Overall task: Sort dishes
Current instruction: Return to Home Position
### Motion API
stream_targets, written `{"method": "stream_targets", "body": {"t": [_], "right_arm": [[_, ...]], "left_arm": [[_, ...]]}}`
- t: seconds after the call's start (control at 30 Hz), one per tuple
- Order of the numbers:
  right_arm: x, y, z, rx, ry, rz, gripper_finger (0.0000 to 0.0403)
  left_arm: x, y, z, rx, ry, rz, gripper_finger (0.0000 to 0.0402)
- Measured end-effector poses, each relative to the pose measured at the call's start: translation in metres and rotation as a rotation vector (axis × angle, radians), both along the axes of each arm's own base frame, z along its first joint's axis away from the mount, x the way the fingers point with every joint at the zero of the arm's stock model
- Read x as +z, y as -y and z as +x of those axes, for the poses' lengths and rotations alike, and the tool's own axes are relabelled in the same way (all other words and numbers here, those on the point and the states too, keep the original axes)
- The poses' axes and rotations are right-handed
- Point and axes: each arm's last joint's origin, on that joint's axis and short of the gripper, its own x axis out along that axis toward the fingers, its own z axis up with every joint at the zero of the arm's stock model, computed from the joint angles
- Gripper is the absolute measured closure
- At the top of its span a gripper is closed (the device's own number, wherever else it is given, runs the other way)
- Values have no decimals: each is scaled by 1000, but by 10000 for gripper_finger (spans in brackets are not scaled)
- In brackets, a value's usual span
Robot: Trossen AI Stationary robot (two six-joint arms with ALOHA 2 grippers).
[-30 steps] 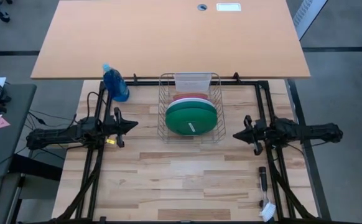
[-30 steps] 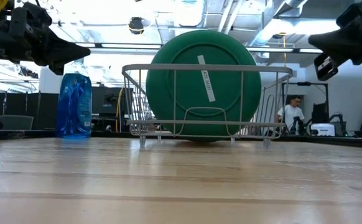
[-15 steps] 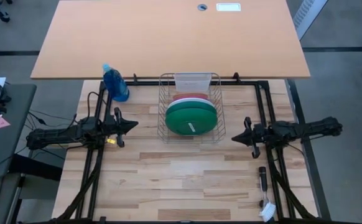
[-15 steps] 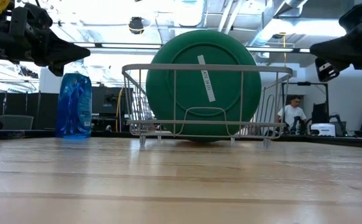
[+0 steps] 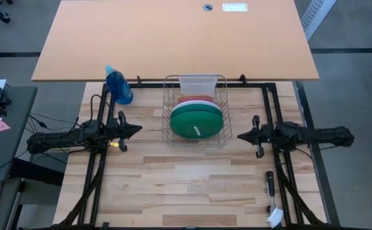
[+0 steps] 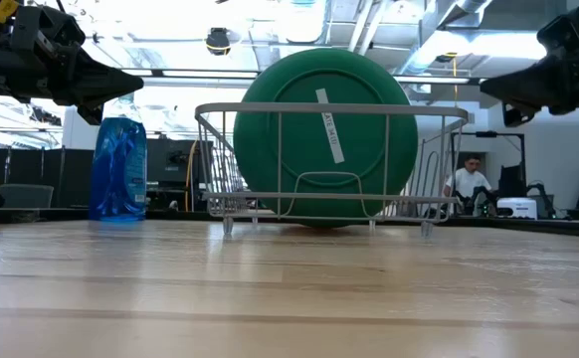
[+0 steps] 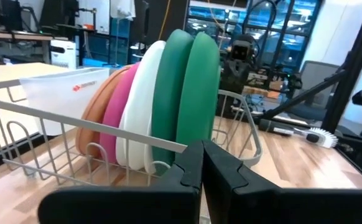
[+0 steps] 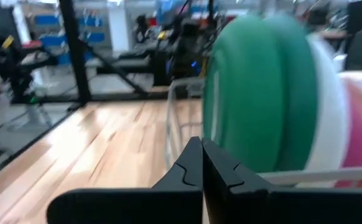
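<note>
Several dishes stand on edge in the wire dish rack (image 5: 196,119) at the table's far middle: two dark green plates (image 5: 196,121) nearest, then a white (image 7: 140,118), a magenta-pink (image 7: 116,118) and a salmon-orange one (image 7: 97,112) behind. In the low view the front green plate (image 6: 325,134) fills the rack. My left gripper (image 5: 137,130) hovers shut to the left of the rack, above the table. My right gripper (image 5: 241,135) hovers shut to the right of the rack. Neither touches a plate.
A blue spray bottle (image 5: 118,85) stands at the table's far left corner. A dish brush (image 5: 272,201) lies near the right front edge. A white container (image 5: 198,83) sits at the rack's far end. Bare wood lies in front of the rack.
My right gripper has moved a little toward the rack, with its arm swinging slightly. The left arm and the plates have kept still.
</note>
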Motion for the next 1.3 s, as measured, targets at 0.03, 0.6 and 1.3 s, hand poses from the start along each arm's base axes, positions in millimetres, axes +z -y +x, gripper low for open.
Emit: {"method": "stream_targets", "body": {"t": [0.03,0.6,1.3], "right_arm": [[1,1,-1,-14,19,0,403],[2,6,-2,-21,26,6,403],[2,6,-2,-20,29,8,403]], "left_arm": [[0,0,0,-1,0,0,401],[0,0,0,1,-12,43,401],[-3,4,1,-133,-52,93,401]]}}
